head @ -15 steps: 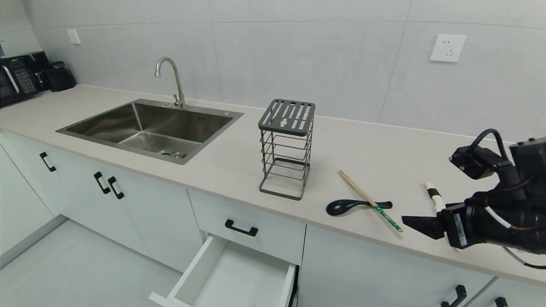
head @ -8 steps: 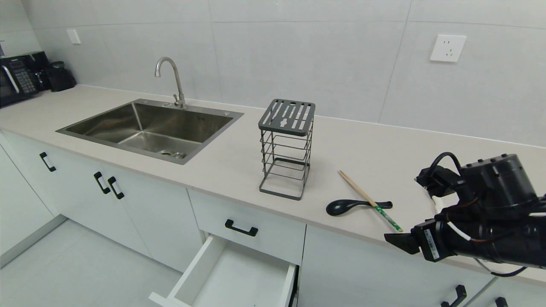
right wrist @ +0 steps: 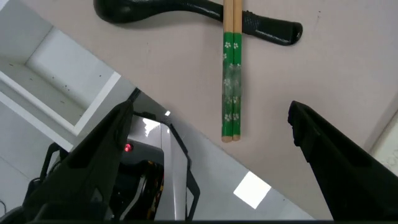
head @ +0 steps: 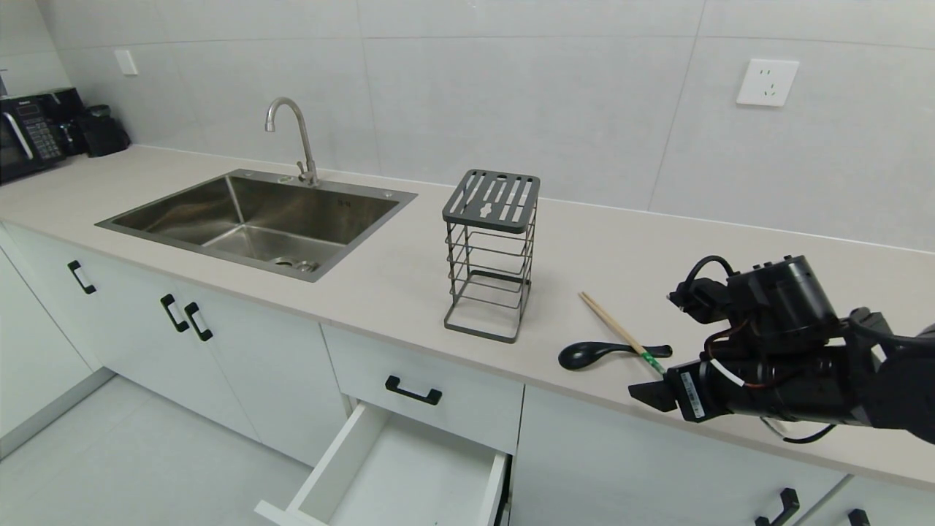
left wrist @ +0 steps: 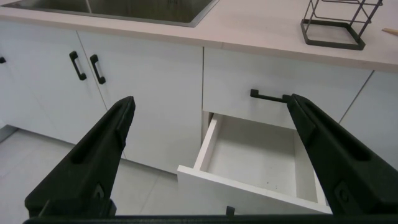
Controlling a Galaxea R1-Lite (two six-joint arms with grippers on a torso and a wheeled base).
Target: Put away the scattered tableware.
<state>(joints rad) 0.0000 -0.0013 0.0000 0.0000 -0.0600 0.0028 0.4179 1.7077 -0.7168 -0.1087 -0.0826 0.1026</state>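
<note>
Right claw, shifted toward 9 o'clock, jaws spread above chopsticks; hazard: chopsticks lying across spoon may roll apart or slide off tabletop edge

Green-tipped chopsticks lie across the handle of a black spoon on the counter.

drawer front cut by bottom edge, microwave cut at left

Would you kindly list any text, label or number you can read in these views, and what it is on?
Nothing can be read.
sink: mark on the rim, too small.
microwave: panel print, blurred.
white sticker on the right arm: too small.
</note>
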